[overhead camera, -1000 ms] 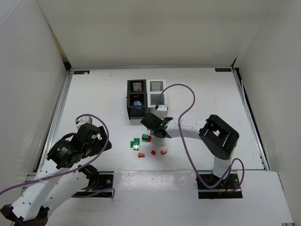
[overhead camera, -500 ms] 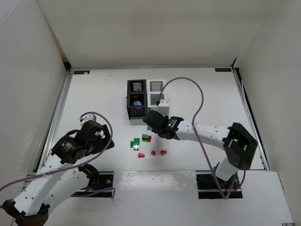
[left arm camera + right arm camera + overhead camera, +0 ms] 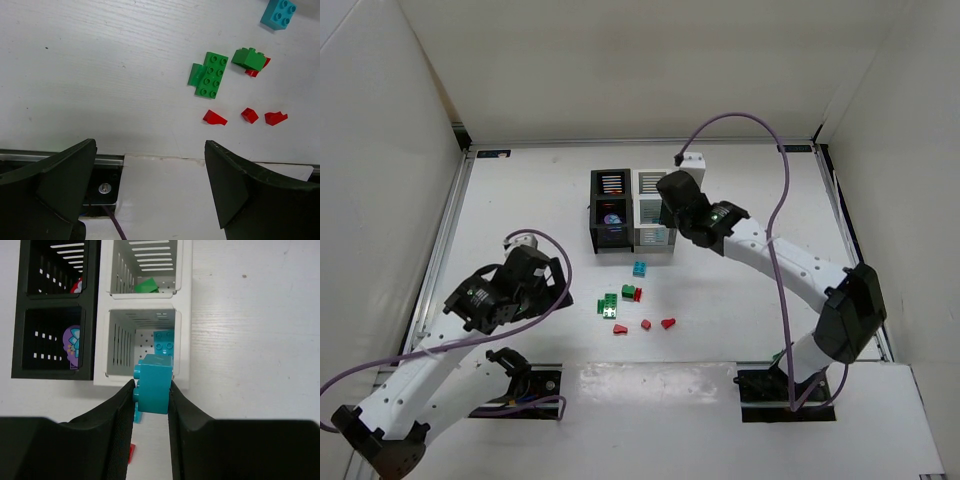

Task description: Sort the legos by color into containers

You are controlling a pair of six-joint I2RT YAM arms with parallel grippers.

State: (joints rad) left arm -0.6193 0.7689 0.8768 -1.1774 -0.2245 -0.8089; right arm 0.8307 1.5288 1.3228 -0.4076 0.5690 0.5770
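My right gripper [image 3: 152, 390] is shut on a teal-blue lego brick [image 3: 154, 384] and holds it above the near edge of the white bin [image 3: 184, 315]; the gripper also shows from above [image 3: 667, 212]. The bin's near compartment holds a teal brick [image 3: 164, 341], its far one a green piece [image 3: 146, 287]. The black bin [image 3: 55, 303] holds a purple piece [image 3: 72, 345] and a red piece [image 3: 76, 286]. My left gripper [image 3: 150, 180] is open and empty, near the table's front edge, left of the loose legos.
Loose on the table: a teal brick [image 3: 278, 13], a green plate [image 3: 210, 75], a green brick [image 3: 249, 58] against a red piece, and three small red pieces [image 3: 249, 115]. Both bins [image 3: 632, 208] stand side by side at the back centre.
My right gripper has risen from the loose legos with the teal brick and moved back over the white bin. My left arm has shifted slightly right and forward.
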